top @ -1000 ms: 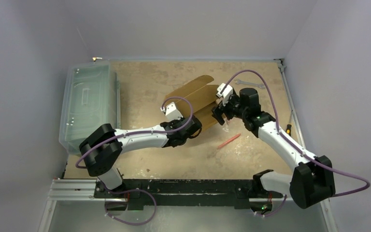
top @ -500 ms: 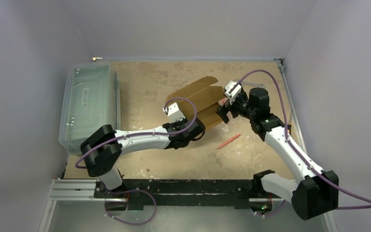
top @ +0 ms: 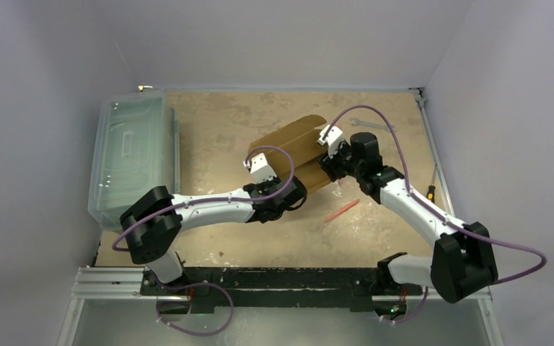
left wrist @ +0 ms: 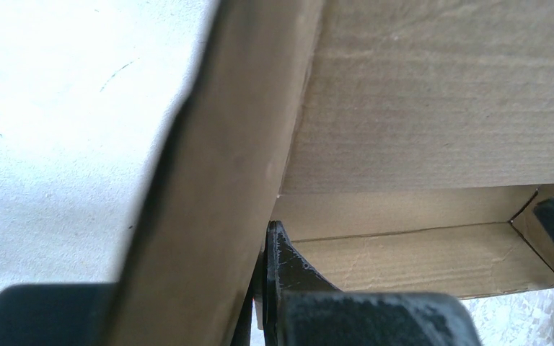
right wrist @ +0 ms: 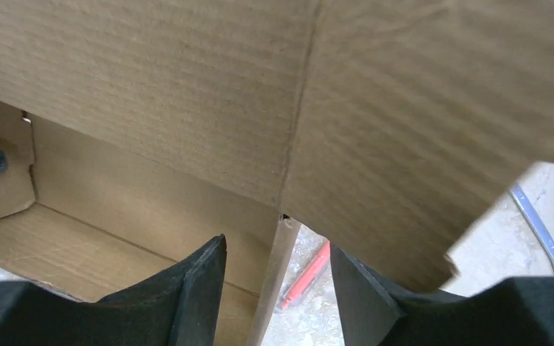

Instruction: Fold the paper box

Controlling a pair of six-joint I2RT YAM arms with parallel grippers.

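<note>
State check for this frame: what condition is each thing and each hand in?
paper box: partly folded, lid flap raised open.
left hand: shut on a wall of the box.
right hand: open, straddling a side wall edge.
clear bin: standing apart, untouched.
red pen: lying flat, untouched.
wrench: lying flat, untouched.

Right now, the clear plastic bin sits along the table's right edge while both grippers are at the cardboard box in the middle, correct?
Not quite: the top external view shows the clear plastic bin along the left edge. The left gripper and right gripper are indeed at the paper box in the middle.
</note>
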